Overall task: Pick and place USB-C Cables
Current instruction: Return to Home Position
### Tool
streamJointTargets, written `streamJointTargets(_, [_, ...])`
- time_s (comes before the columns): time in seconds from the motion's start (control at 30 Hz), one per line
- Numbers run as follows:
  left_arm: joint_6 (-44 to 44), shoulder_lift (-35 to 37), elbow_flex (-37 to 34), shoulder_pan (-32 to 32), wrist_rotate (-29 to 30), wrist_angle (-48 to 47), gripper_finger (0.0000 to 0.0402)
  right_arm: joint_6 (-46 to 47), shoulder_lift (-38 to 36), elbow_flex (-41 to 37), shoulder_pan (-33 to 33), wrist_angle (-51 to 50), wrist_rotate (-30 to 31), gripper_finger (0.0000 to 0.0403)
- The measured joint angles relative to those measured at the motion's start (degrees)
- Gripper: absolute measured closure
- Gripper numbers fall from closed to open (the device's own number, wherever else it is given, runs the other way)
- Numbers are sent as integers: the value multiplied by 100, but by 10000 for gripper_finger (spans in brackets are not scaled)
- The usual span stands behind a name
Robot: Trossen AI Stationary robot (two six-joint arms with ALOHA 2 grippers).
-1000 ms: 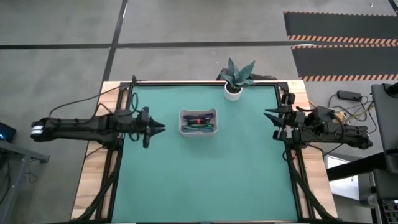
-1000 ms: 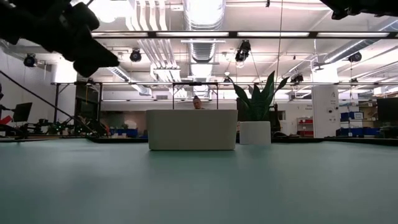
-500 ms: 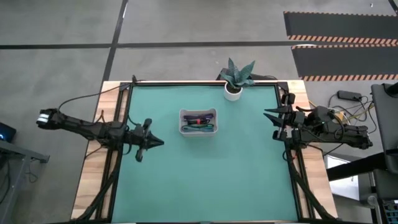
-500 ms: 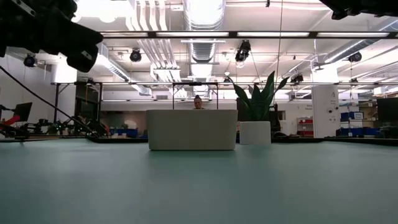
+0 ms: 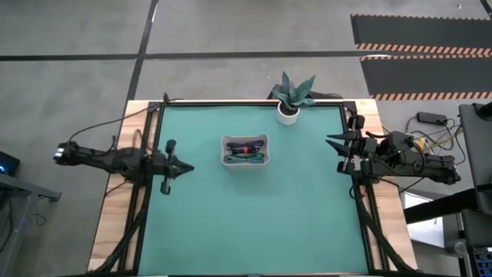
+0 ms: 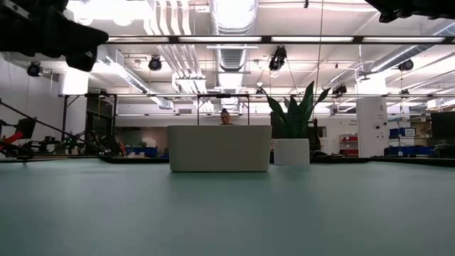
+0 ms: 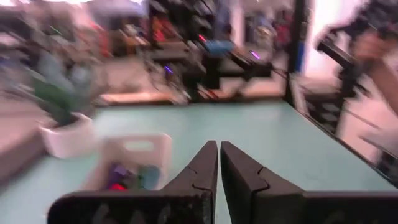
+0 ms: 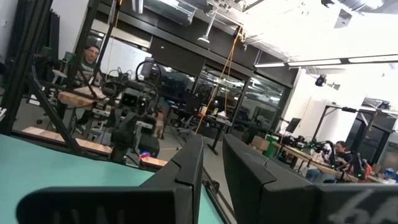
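— Where are the USB-C cables (image 5: 245, 152)?

— We see them lying inside the white bin (image 5: 245, 137), near the middle of the green table (image 5: 254, 223). We can pick out red, purple and green-blue, all bunched close together. We cannot count them one by one.

— Is anything else in the bin?

— Not that we can see. Only the little plant (image 5: 292, 92) stands near it, by the far edge.

— So which step are we on?

— We think the picking is done and the arms are going to their rest spots. The left gripper (image 7: 219, 146) hangs over the table's left edge, pointing at the bin. Its fingers are pressed almost together and hold nothing.

— And the other one?

— The right gripper (image 8: 211, 142) waits at the right edge. Its fingers have a small gap between them, and nothing is in it.

— What do we do next?

— We think the left arm should fold back and tuck in like the right one. It should keep well away from the bin, so nothing gets bumped.
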State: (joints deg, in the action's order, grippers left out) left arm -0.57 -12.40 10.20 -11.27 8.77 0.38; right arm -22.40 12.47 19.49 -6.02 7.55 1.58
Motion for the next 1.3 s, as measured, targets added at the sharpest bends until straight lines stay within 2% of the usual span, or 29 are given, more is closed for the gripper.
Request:
streamJointTargets(0.1, [-282, 240, -84, 4, 545, 137, 396, -2, 0, 0, 0, 0, 0, 349])
streamJointTargets(0.2, [-589, 392, -311, 42, 746, 263, 396, -9, 0, 0, -1, -1, 0, 349])
streamJointTargets(0.53, [-633, 768, -967, 477, 767, 669, 396, -40, 0, 0, 0, -43, 0, 349])
streamJointTargets(0.77, [-613, 828, -970, 633, 478, 589, 396, -72, 0, 0, 0, -52, 0, 349])
streamJointTargets(0.87, [-582, 808, -970, 634, 457, 308, 396, -90, 0, 0, 0, -168, 0, 349])
streamJointTargets(1.23, [-581, 747, -979, 634, 516, 516, 396, -407, -81, -14, 0, -597, -67, 349])
streamJointTargets(1.3, [-583, 719, -981, 634, 516, 514, 396, -398, -168, -46, -2, -680, -246, 349])
